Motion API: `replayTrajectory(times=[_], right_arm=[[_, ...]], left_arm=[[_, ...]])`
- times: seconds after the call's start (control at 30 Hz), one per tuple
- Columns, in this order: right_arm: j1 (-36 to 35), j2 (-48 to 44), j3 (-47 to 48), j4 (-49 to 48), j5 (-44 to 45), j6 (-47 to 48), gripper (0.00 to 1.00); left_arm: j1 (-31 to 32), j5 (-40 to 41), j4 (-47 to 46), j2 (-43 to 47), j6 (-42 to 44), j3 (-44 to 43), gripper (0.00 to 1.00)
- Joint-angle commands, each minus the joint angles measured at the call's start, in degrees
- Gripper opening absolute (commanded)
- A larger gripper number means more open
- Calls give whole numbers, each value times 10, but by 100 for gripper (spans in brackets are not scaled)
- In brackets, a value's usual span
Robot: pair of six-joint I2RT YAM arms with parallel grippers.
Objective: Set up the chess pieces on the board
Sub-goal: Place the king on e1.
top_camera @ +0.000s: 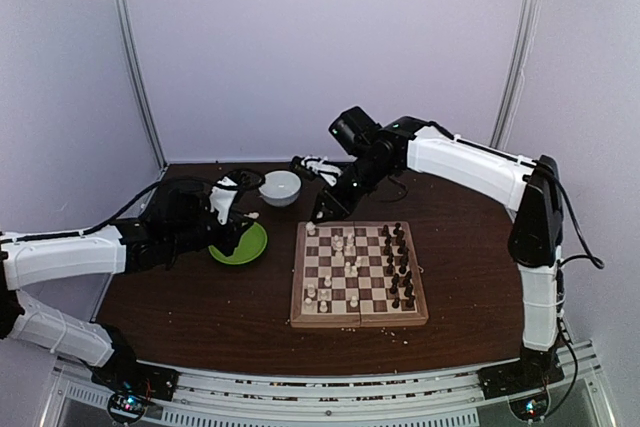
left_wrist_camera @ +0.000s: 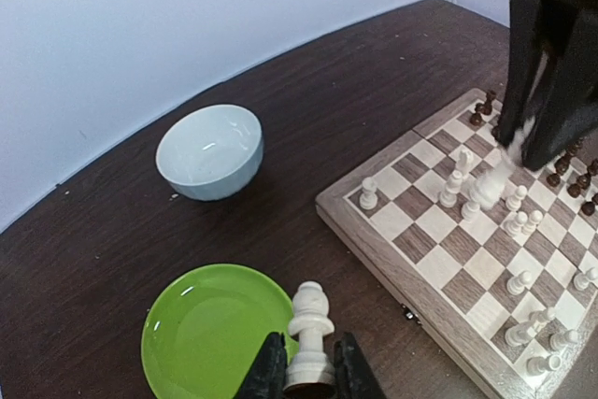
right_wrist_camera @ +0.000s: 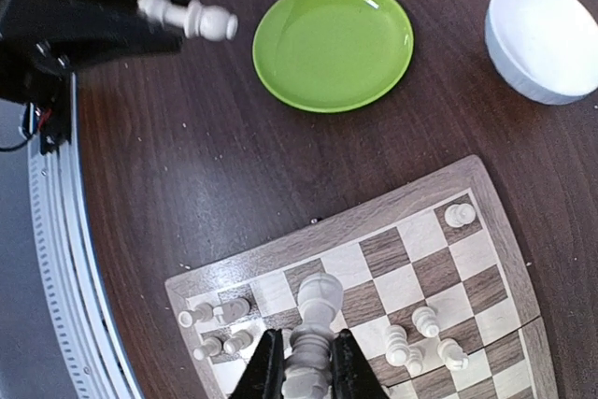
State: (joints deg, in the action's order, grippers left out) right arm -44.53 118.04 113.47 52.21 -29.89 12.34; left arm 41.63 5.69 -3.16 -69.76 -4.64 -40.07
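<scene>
My left arm (top_camera: 60, 257) and right arm (top_camera: 470, 167) wear smooth white shells between black joints. Back from the tips, thin black cables (top_camera: 578, 227) loop along the links. My fingers (left_wrist_camera: 269, 373) are narrow, matte black.

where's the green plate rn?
Top view: the green plate is on the left half of the table, just left of the board and nearer the arm bases than the white bowl.
</scene>
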Motion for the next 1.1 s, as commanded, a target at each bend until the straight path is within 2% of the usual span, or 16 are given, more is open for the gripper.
replayTrajectory(times=[0.0,0.3,0.63,1.07], right_arm=[[-33,63,45,78,90,50,7],[-82,123,95,116,146,83,7],[-92,165,125,123,187,72,8],[-97,183,134,141,174,77,9]], left_arm=[[-5,67,8,35,-38,9,9],[-11,103,2,79,-58,42,9],[-11,106,-2,91,-63,51,9],[-11,105,-9,83,-64,56,9]])
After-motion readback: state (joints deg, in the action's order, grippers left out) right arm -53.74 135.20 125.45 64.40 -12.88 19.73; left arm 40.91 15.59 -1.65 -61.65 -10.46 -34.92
